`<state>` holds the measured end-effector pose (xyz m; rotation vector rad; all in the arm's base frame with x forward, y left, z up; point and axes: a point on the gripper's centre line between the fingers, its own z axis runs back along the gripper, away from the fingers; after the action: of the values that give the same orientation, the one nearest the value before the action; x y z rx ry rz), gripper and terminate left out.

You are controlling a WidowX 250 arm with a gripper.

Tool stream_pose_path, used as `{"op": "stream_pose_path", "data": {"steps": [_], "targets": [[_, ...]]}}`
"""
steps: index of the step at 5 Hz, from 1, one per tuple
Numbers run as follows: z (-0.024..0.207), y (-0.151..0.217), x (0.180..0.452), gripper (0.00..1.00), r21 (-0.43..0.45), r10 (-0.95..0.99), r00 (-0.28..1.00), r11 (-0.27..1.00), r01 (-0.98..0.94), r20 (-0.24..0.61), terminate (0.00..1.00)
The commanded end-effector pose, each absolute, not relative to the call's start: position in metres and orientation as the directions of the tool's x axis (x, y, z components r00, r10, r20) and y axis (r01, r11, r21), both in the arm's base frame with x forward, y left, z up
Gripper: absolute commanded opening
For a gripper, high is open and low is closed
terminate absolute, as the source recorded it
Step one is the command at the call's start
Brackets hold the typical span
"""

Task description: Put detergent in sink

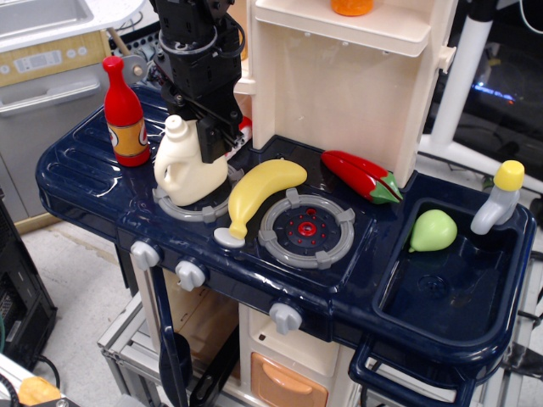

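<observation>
The cream-white detergent jug (188,168) stands on the left grey burner ring (197,206) of the toy stove. My black gripper (206,136) has come down from above onto the jug's upper right part, next to its neck. One dark finger (213,138) shows in front of the jug; the other is hidden behind it, so I cannot tell how the jaws stand. The jug rests on the burner. The dark navy sink (450,292) is at the far right, with a grey yellow-capped faucet (500,197) at its back.
A green pear (433,231) lies in the sink's back left corner. A banana (259,193), a red pepper (362,176) and the right burner ring (306,227) lie between jug and sink. A red bottle (124,113) stands left of the jug. The cream cabinet (339,85) rises just behind.
</observation>
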<state>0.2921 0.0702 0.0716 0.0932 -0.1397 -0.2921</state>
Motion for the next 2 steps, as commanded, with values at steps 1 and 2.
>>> {"op": "stream_pose_path", "data": {"steps": [1,2], "targets": [[0.137,0.032,0.290,0.00,0.130,-0.146,0.989,0.981,0.143,0.015,0.00],[0.159,0.002,0.289,0.00,0.129,-0.032,0.999,0.991,0.032,-0.005,0.00]]}}
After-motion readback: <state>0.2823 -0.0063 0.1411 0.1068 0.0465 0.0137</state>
